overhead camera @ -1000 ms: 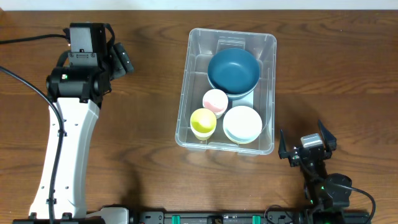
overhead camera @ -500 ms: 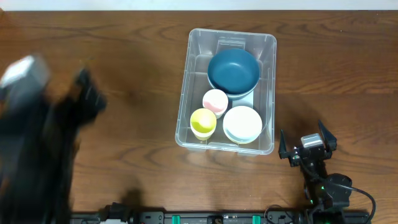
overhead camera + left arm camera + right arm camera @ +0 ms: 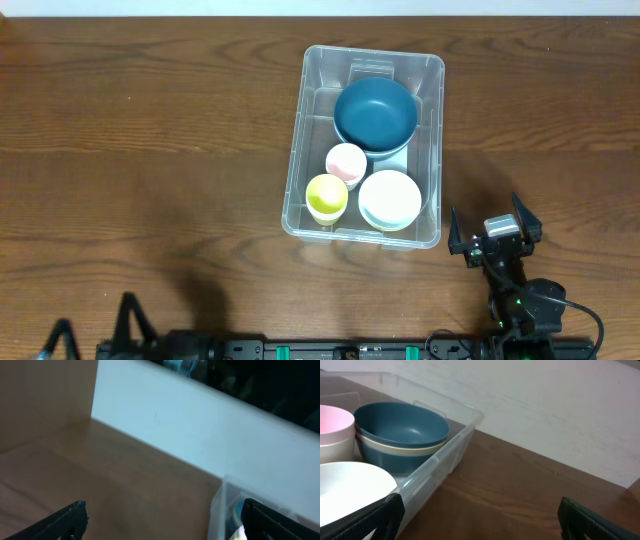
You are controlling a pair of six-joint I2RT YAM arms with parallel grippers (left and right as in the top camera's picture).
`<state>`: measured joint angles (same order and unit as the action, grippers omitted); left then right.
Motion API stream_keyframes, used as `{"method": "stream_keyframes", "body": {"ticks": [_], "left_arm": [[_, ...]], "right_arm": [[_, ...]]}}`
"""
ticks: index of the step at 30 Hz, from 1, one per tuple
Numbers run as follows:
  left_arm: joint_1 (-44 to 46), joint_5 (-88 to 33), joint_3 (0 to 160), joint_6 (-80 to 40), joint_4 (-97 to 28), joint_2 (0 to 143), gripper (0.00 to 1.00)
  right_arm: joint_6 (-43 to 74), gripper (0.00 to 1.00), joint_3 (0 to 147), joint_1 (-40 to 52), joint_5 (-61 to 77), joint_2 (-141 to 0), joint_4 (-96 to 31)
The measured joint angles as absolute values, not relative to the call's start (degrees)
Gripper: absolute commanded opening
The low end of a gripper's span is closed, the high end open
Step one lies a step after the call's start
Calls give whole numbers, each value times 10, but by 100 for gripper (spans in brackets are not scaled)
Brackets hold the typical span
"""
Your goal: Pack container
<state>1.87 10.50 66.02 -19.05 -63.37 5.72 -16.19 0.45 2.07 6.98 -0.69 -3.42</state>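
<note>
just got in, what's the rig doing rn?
Nothing is being handled. The container holds a teal bowl, a white bowl, a pink cup and a yellow cup. Both claws are open and empty: the right claw sits by the container's near right corner, the left claw at the front-left edge of the table.

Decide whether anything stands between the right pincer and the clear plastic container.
Nothing visible does. In the overhead view the right pincer sits open just off the near right corner of the clear plastic container, with only wooden table between them. The right wrist view shows the same unobstructed gap beside the container wall.
</note>
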Motion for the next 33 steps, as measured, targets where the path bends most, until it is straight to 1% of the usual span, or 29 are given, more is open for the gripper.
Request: {"method": "stream_keyframes", "body": {"ticks": [6, 9, 12, 18, 21, 25, 28, 33], "left_arm": [[19, 103, 521, -196, -619, 11, 98], [19, 102, 461, -197, -573, 6, 98], [19, 98, 408, -197, -500, 6, 98], [19, 90, 263, -190, -280, 6, 98], [19, 72, 186, -172, -172, 6, 98], [19, 35, 106, -131, -65, 6, 98], [19, 15, 70, -99, -26, 6, 98], [19, 0, 39, -53, -21, 6, 98]], "right_arm": [[-162, 99, 4, 21, 70, -7, -34], [-162, 99, 4, 21, 70, -7, -34], [-162, 99, 4, 21, 70, -7, -34], [-162, 99, 4, 21, 70, -7, -34], [-162, 99, 4, 21, 69, -7, -34], [-162, 99, 4, 21, 69, -7, -34], [-162, 99, 4, 21, 69, -7, -34], [-162, 99, 4, 21, 69, -7, -34]]}}
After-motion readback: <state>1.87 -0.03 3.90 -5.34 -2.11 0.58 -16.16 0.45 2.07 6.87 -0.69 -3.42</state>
